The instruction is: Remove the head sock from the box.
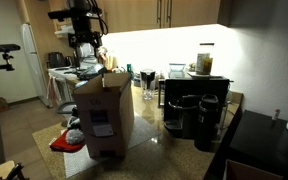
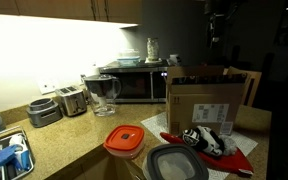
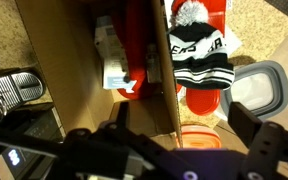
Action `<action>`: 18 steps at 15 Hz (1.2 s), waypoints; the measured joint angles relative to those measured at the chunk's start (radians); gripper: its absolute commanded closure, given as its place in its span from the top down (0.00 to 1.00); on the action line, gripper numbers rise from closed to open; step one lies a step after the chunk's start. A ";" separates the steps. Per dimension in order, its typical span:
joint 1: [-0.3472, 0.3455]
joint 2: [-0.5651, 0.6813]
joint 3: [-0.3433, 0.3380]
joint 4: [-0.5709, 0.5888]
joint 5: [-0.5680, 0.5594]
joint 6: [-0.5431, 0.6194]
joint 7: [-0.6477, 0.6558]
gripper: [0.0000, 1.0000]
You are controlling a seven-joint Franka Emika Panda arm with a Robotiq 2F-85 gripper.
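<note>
The box [image 1: 104, 115] is a tall brown carton with open top flaps; its label shows in an exterior view [image 2: 212, 112]. The wrist view looks straight down into the box [image 3: 79, 70]. A pale grey-bluish piece that looks like a flat packet [image 3: 114, 68] lies at the bottom, next to something red. My gripper [image 3: 179, 128] is open and empty, high above the box's open top. Its dark fingers frame the lower edge of the wrist view. The arm hangs above the box in both exterior views [image 1: 87, 40] [image 2: 216, 25].
A black-and-white striped beanie [image 3: 197, 48] lies on a red cloth [image 2: 239, 152] just outside the box. An orange-lidded container [image 2: 124, 140] and a grey-lidded one [image 2: 179, 163] sit nearby. Black coffee machines [image 1: 194, 115], a microwave [image 2: 134, 85] and a toaster [image 2: 72, 100] stand on the counter.
</note>
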 measured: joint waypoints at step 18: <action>-0.043 0.032 -0.006 -0.037 -0.030 0.001 0.354 1.00</action>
